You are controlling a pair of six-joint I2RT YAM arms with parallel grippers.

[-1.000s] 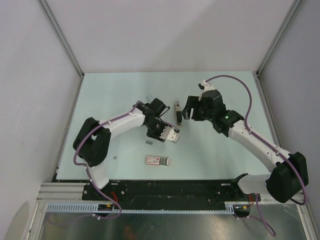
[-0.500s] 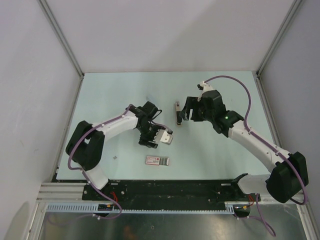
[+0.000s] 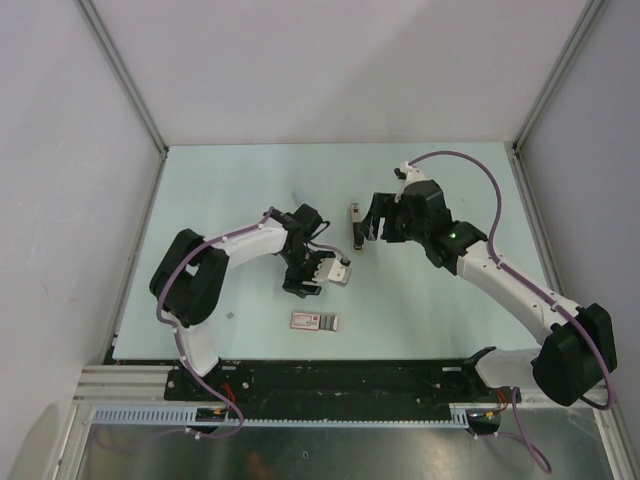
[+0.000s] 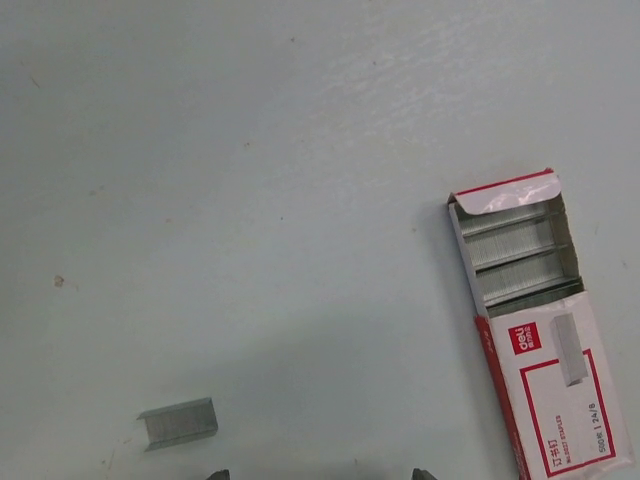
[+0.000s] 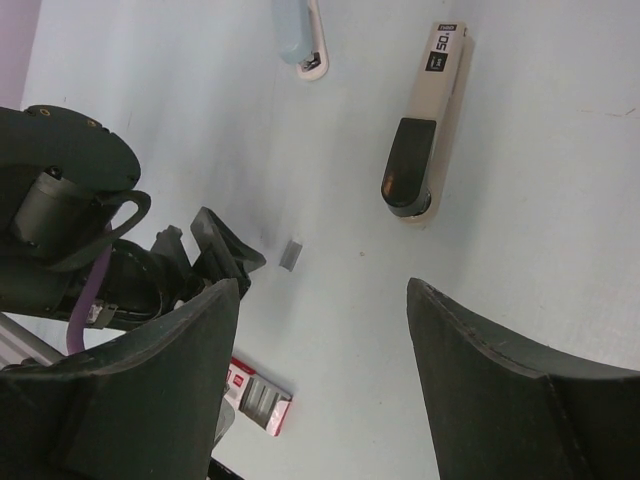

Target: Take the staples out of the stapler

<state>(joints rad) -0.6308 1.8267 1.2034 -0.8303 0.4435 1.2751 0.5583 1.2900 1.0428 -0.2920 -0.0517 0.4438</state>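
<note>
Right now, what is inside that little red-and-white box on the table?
Its open end shows rows of silver staples inside the box. How far they run under the printed cover cannot be seen.

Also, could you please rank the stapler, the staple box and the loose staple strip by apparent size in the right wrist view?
1. stapler, clearly largest.
2. staple box, partly hidden, so its rank is less sure.
3. loose staple strip, smallest.
</note>
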